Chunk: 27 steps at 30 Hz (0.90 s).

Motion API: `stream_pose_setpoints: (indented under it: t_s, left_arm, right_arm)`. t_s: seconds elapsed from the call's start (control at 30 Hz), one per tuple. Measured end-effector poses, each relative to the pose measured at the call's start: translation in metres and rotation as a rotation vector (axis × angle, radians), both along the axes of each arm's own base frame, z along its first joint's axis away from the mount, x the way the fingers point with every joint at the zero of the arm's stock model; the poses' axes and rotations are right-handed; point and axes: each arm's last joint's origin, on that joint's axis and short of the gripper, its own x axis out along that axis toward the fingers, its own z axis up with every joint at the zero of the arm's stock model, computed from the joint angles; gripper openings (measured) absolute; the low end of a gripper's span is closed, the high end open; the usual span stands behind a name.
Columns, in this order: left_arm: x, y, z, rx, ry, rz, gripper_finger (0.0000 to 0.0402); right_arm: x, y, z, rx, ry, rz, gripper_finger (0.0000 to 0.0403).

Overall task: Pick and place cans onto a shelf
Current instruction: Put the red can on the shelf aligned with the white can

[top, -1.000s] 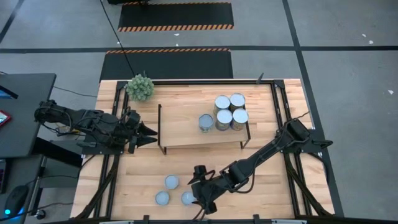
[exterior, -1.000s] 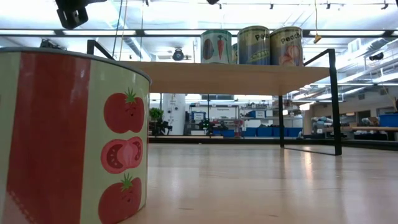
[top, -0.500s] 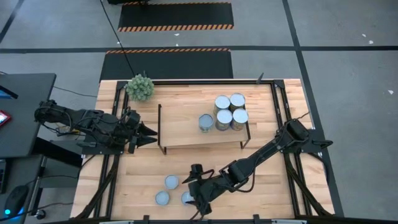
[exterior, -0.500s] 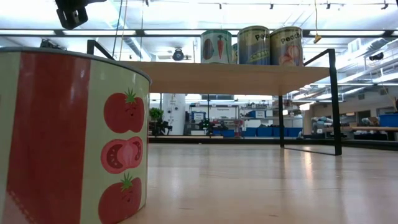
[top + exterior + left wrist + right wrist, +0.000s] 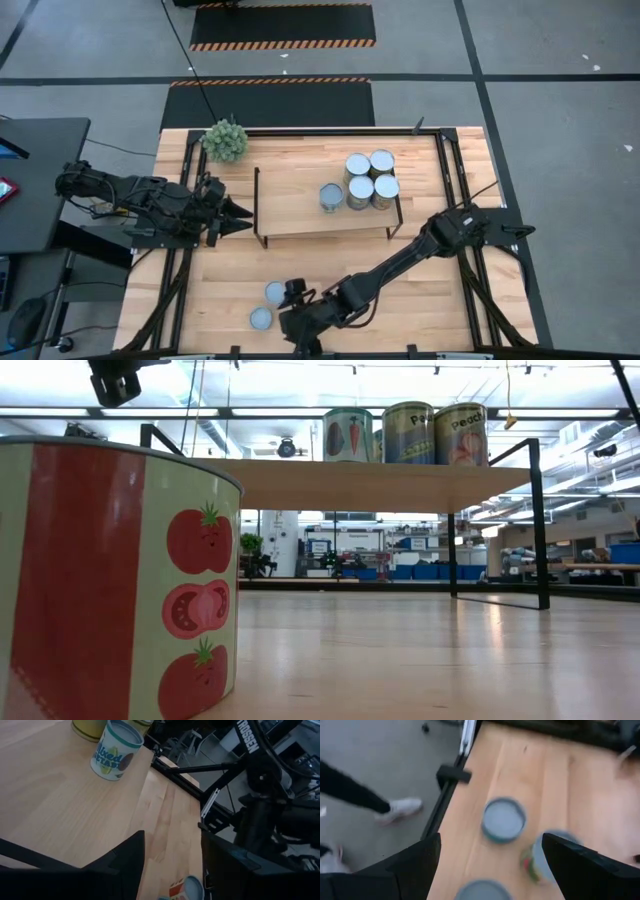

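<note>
With its fingers spread wide, the right gripper (image 5: 297,332) should centre over one blue-topped can (image 5: 275,292) at lower centre before closing, then lift it to the shelf (image 5: 290,210); the left gripper (image 5: 238,213), half-open and empty, waits at mid-left.

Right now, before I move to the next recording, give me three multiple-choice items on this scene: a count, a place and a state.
1. How many cans stand on the shelf? A three; B five; C eight.
2. Where is the right claw? A over the shelf; B above the loose cans at the table's front edge; C off the table.
3. The right claw is: A open and empty; B shut on a can; C shut and empty.

Answers: 1 B, four clustered plus one apart; 2 B, the high view shows it there; 3 A, its wrist view shows fingers spread wide, gripping nothing.
</note>
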Motion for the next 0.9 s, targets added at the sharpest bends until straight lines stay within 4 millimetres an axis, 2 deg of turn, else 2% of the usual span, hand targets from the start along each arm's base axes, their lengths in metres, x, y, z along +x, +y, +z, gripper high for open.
stream_pose_setpoints:
  t_s: [0.53,0.9]
  left_arm:
    - [-0.001,0.000,-0.002,0.007,0.022,0.000,0.0201]
    - [-0.001,0.000,-0.003,0.008,0.027,0.000,0.0201]
  right_arm:
    - [-0.012,-0.008,-0.055,-0.095,0.210,0.059,0.0355]
    - [-0.016,-0.009,-0.078,-0.097,0.215,0.109,0.0355]
